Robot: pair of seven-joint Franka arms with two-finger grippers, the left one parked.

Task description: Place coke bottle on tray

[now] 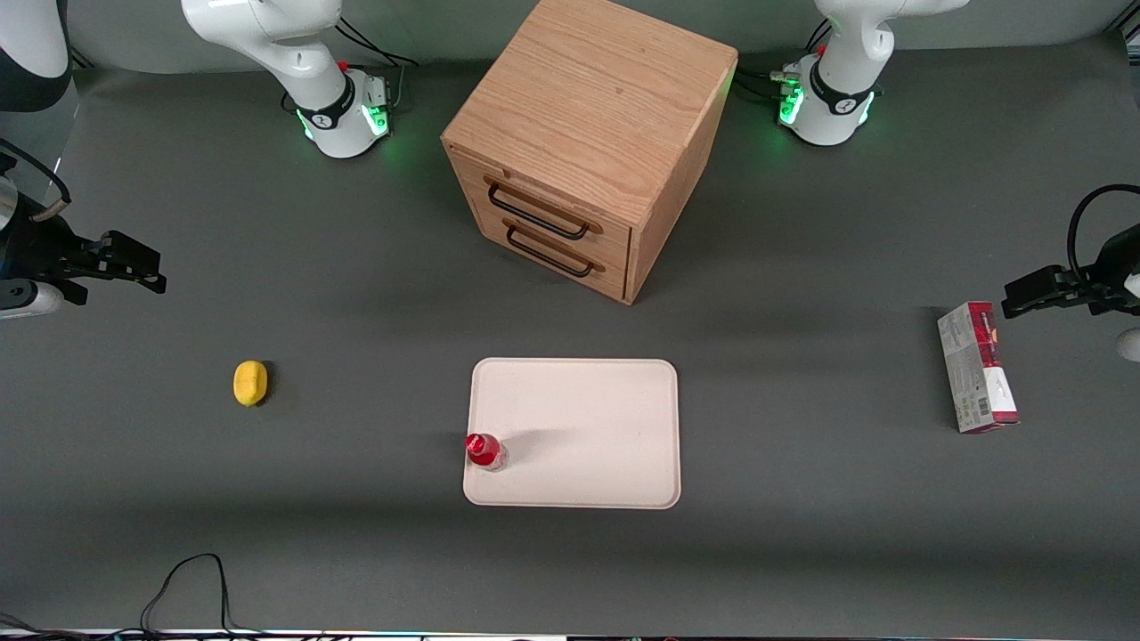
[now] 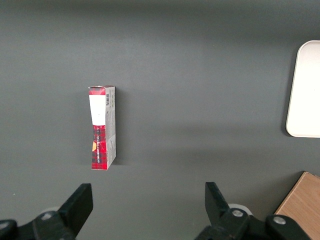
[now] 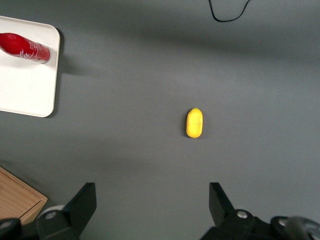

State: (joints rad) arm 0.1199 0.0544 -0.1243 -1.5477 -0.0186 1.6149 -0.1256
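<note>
Standing upright on the tray [image 1: 588, 418], the coke bottle [image 1: 484, 451] sits right by the tray's edge that faces the working arm's end of the worktop [image 1: 356, 294], in the corner nearer the front camera, a bit left of centre in the lower middle of the front frame. Red cap up, nothing gripping it. The pincer [image 1: 147, 267] hangs empty with its fingers spread wide at the far left edge of the front frame, well apart from the bottle. A yellow lemon [image 1: 250, 383] lies on the worktop between the pincer and the tray, lower left. The wooden drawer cabinet [image 1: 588, 142] stands top centre, farther from the camera than the tray. A red-and-grey carton [image 1: 977, 367] lies flat toward the parked arm's end.
</note>
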